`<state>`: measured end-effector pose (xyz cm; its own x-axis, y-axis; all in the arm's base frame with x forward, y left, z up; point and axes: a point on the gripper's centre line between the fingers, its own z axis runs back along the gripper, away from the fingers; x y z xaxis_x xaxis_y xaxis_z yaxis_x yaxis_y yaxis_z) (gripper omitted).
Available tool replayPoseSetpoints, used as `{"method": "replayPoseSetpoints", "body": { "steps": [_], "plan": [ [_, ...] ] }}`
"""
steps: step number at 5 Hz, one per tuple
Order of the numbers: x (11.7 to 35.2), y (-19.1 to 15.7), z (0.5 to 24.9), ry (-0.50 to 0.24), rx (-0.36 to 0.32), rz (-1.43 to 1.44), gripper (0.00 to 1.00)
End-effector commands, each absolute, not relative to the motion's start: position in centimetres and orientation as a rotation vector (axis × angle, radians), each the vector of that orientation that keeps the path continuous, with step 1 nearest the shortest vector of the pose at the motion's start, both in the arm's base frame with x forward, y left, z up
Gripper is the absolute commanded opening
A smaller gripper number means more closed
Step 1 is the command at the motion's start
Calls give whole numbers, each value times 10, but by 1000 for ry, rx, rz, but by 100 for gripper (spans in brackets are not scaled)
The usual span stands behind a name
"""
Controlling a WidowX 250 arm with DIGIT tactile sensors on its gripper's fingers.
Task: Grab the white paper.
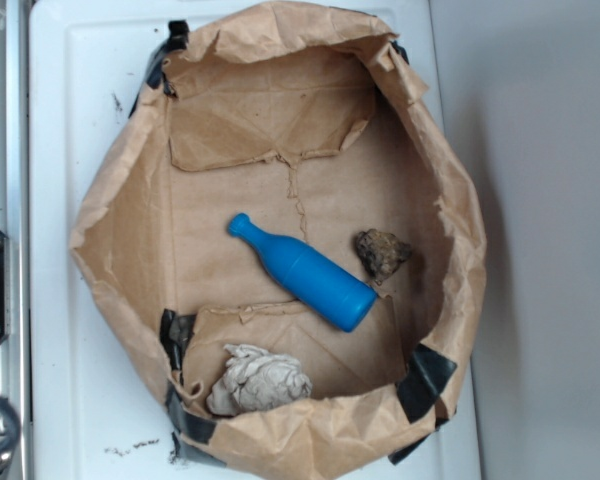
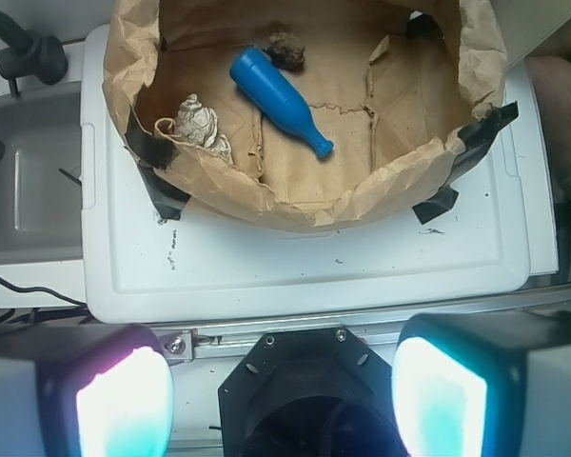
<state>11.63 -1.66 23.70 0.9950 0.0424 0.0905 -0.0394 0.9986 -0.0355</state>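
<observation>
The white paper [image 1: 259,381] is a crumpled off-white wad lying inside the big brown paper bag [image 1: 120,240], against its near wall at the lower left. In the wrist view the white paper [image 2: 198,124] sits at the bag's left inner side. A blue bottle [image 1: 302,272] lies on its side in the bag's middle, and a small brown lump [image 1: 381,252] rests beside it. My gripper [image 2: 281,395] is open, its two glowing pads [image 2: 124,409] wide apart at the bottom of the wrist view, well away from the bag and over the robot's base. The gripper does not show in the exterior view.
The bag [image 2: 295,205] is taped with black tape [image 1: 425,385] onto a white tray [image 1: 80,400]. A black octagonal mount [image 2: 305,390] lies right under the gripper. A metal rail [image 1: 0,120] runs along the left edge, and a grey bin [image 2: 29,181] stands left of the tray in the wrist view.
</observation>
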Motion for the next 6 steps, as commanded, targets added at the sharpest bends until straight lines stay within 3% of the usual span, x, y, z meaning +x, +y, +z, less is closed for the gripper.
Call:
{"method": "replayPoseSetpoints", "body": {
  "steps": [1, 2, 3, 4, 6],
  "plan": [
    [116, -17, 237, -91, -34, 41, 100],
    [166, -12, 239, -113, -110, 238, 100],
    [203, -8, 239, -103, -127, 403, 100],
    [237, -10, 217, -25, -97, 635, 100],
    [237, -10, 217, -25, -97, 635, 100]
  ]
}}
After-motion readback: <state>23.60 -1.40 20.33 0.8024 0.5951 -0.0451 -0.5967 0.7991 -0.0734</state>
